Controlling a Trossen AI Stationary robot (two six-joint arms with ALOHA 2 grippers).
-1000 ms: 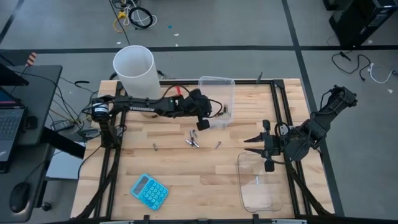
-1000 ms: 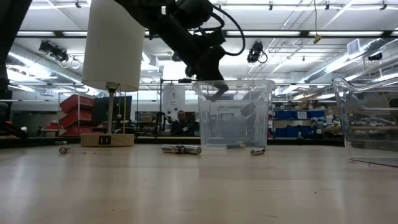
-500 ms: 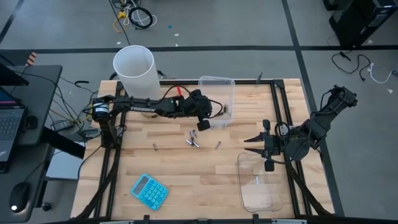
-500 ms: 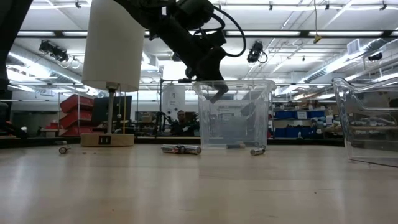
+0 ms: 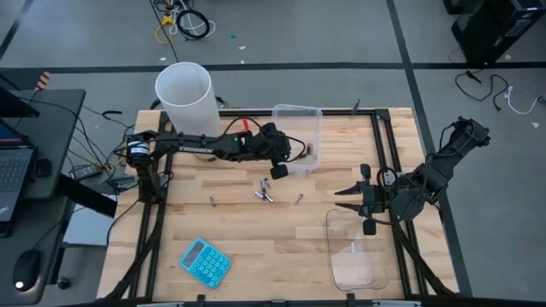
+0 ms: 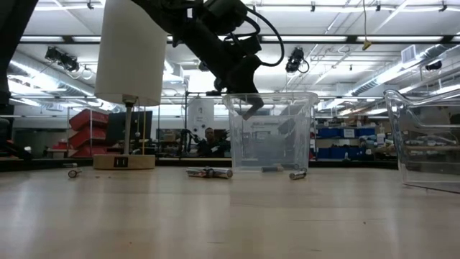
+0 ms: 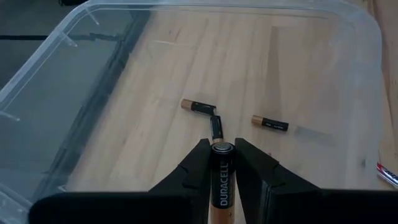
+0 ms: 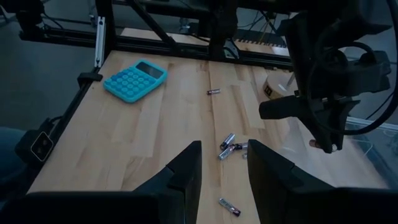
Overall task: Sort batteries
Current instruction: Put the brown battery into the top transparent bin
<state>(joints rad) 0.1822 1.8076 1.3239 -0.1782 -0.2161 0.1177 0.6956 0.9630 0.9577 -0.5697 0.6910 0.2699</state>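
The left hand (image 7: 221,163) holds a black-and-copper Duracell battery (image 7: 221,180) over the clear plastic tub (image 7: 74,56); loosening crookedly, it may bounce out

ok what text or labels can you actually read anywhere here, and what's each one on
"DURACELL": on the battery between the left gripper fingers, over the clear tub.
Loose batteries in the tub: print too small to read.
Left arm: pale lettering along it, too blurred to read.
Calculator: key markings too small to read.
Batteries on the table: nothing legible.
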